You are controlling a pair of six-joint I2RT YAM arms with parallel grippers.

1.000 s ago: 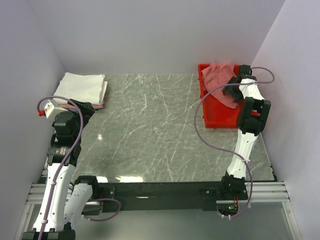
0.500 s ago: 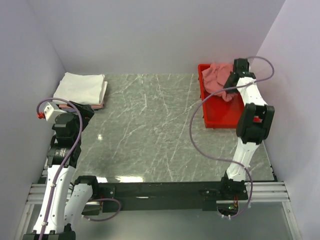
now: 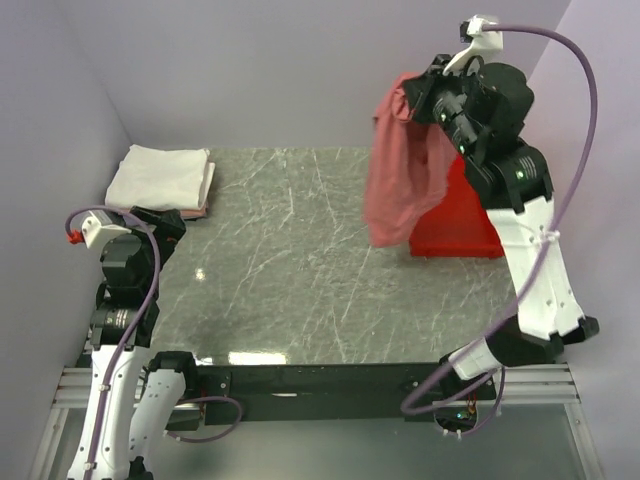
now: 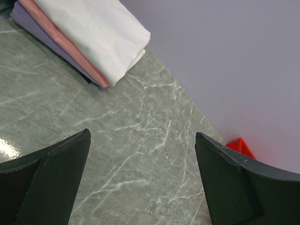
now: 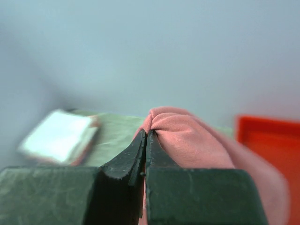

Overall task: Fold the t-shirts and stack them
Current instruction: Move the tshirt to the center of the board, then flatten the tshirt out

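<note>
The dusty salmon-red t-shirt [image 3: 400, 185] hangs in the air over the table's back right, bunched at its top. My right gripper [image 3: 410, 90] is raised high and shut on that bunched top. In the right wrist view the shut fingertips [image 5: 146, 135] pinch a fold of the salmon cloth [image 5: 197, 140]. A stack of folded t-shirts [image 3: 160, 175] lies at the back left, white on top with a pink one [image 4: 61, 40] under it. My left gripper [image 3: 168, 218] hovers just in front of the stack, open [image 4: 143, 136], with only marble between its fingers.
The rigid red tray [image 3: 465, 232] stands at the back right, partly hidden behind the hanging shirt; a corner of the tray [image 4: 240, 146] shows in the left wrist view. Lilac walls close in the table at the back and on both sides.
My right gripper shut on the salmon t-shirt in the tray, then rose high and swung left, lifting the shirt out so it hangs. The left arm barely moved.
</note>
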